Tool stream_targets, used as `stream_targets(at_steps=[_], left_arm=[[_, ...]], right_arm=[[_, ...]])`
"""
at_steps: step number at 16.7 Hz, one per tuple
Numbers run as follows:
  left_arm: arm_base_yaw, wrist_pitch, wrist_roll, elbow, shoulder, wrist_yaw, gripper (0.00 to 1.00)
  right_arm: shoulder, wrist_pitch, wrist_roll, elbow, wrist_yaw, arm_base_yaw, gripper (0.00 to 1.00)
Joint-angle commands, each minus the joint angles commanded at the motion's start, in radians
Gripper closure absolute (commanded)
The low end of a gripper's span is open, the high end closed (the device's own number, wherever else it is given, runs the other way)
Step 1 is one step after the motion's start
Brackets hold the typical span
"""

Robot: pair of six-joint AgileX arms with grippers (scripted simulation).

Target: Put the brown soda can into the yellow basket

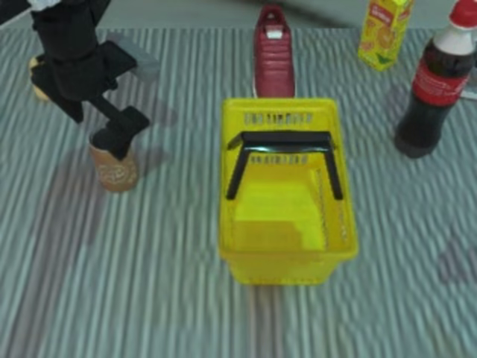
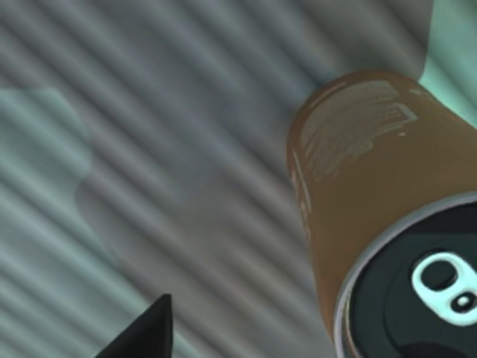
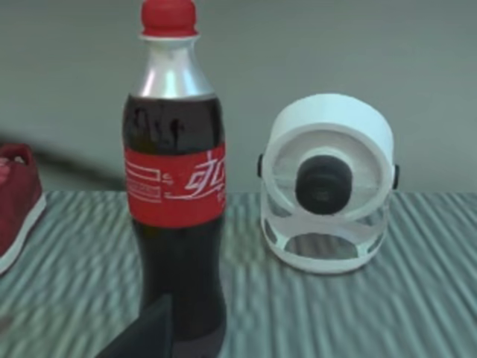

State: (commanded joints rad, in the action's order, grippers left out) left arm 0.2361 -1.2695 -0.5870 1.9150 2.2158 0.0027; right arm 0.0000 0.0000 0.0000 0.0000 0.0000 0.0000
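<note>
Tan-brown on the grey table, the brown soda can (image 1: 114, 168) stands at nine o'clock of the yellow basket (image 1: 287, 257). Our left gripper (image 1: 119, 134) hovers over its top; whether clenched, we cannot tell. Next: grasp, lift.

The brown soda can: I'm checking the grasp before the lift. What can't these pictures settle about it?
- Top view: the left tool covers the top of the brown soda can, so whether it is touched is hidden.
- Left wrist view: the can's lid is cut off by the frame edge; only one dark fingertip shows.
- Right arm: not visible in the top view.
</note>
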Motion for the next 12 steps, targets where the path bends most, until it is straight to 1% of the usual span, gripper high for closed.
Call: stream_targets(at_steps=[3,8,12], left_arm=[[-0.002,0.020,-0.002,-0.019,0.001,0.000,0.00],[-0.001,0.160,-0.001,-0.130,0.028,0.000,0.00],[-0.001,0.179,-0.002,-0.146,0.033,0.000,0.00]], right_arm=[[0.000,0.000,0.000,0.000,0.000,0.000,0.00],[0.000,0.000,0.000,0.000,0.000,0.000,0.00],[0.000,0.000,0.000,0.000,0.000,0.000,0.00]])
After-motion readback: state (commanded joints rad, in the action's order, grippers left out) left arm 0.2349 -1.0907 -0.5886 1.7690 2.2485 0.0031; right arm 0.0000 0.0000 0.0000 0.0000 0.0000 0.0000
